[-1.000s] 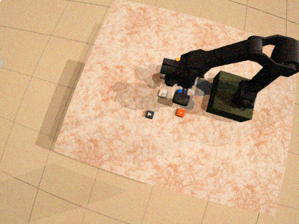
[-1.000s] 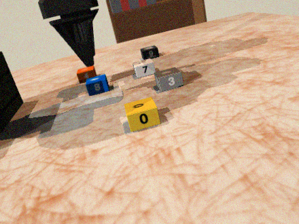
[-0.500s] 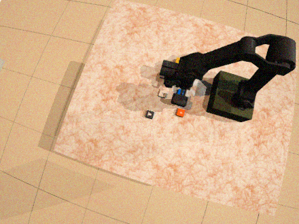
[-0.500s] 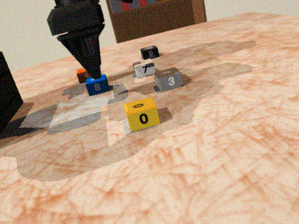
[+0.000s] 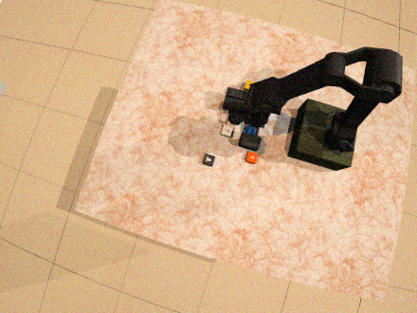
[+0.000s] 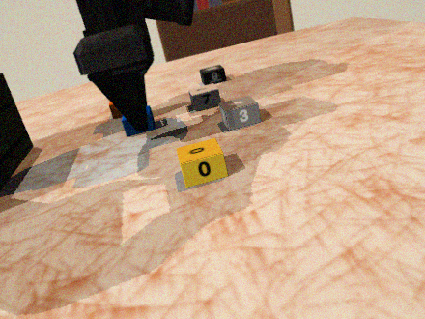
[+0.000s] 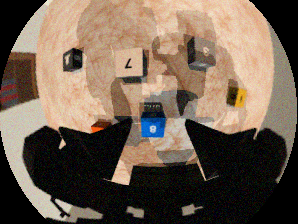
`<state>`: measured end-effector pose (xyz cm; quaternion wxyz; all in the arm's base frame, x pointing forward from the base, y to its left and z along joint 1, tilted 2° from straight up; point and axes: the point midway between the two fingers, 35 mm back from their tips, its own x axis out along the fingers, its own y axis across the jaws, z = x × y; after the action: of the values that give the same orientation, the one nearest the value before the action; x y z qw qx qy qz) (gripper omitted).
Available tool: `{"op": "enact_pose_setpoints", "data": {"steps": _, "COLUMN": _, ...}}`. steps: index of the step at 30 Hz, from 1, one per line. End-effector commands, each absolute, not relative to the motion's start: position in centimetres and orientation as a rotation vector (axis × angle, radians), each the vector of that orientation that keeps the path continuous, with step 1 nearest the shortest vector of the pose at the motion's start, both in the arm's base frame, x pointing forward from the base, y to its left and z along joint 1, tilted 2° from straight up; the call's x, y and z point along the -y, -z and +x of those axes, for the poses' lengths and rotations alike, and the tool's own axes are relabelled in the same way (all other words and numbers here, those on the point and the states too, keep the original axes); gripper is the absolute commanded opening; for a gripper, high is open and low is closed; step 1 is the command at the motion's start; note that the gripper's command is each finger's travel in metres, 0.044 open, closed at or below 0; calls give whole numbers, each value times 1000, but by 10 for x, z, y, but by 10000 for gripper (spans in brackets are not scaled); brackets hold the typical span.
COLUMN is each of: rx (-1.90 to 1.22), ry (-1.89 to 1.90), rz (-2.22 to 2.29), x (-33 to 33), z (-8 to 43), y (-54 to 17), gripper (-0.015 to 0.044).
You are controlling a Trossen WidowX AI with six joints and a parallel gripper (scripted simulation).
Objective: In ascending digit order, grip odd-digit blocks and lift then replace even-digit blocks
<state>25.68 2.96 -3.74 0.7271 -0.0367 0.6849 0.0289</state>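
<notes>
The blue block (image 5: 251,129) (image 6: 129,127) (image 7: 152,127) shows an 8 and stands on the table. My gripper (image 7: 158,121) is open, fingers low on either side of the blue block with gaps. The yellow block (image 5: 248,85) (image 6: 204,166) (image 7: 240,97) shows a 0. The grey block (image 6: 241,116) (image 7: 202,54) shows a 3; the arm hides it in the top view. The white block (image 5: 227,131) (image 6: 205,99) (image 7: 129,61) shows a 7. The digits on the black block (image 5: 208,159) (image 6: 212,74) (image 7: 73,60) and orange block (image 5: 251,157) (image 6: 115,111) (image 7: 101,126) are unclear.
The orange block sits close beside the blue one, near the finger on the left in the wrist view. The white block is just beyond the blue block there. The arm's dark base (image 5: 322,135) stands on the table on the right in the top view.
</notes>
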Motion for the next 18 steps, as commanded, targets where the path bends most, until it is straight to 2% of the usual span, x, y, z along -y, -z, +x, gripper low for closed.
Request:
{"op": "enact_pose_setpoints", "data": {"steps": 1, "rx": -1518, "ry": -70, "rz": -83, "x": -30, "z": 255, "y": 41, "gripper": 269}}
{"op": "enact_pose_setpoints", "data": {"steps": 7, "rx": -1518, "ry": -70, "rz": -83, "x": -30, "z": 255, "y": 41, "gripper": 120}}
{"op": "enact_pose_setpoints", "data": {"steps": 18, "rx": -1518, "ry": -70, "rz": -83, "x": -30, "z": 255, "y": 41, "gripper": 120}}
